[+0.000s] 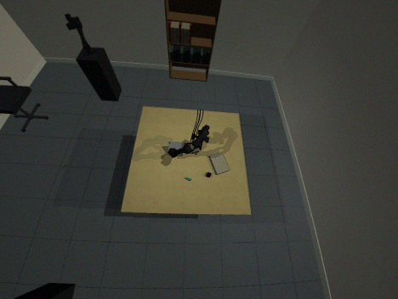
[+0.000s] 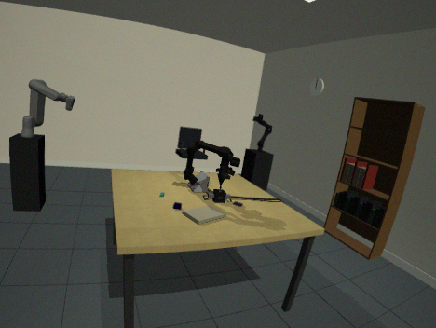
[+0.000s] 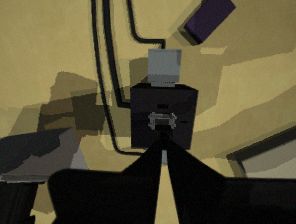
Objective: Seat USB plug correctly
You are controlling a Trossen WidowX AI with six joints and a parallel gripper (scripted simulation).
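The arm (image 2: 208, 150) is black all over, made of slim rounded links with thicker blocks at the joints. Its base stands on a pale grey block (image 2: 200, 182) that has slanted sides. In the wrist view the gripper (image 3: 163, 136) appears as two dark, flat fingers which become narrow toward the tips, like long wedges, and behind them is a wide black body with a rounded edge. The surfaces are matte and plain. Screws or markings may exist, but the pictures are too dark and coarse to show them.
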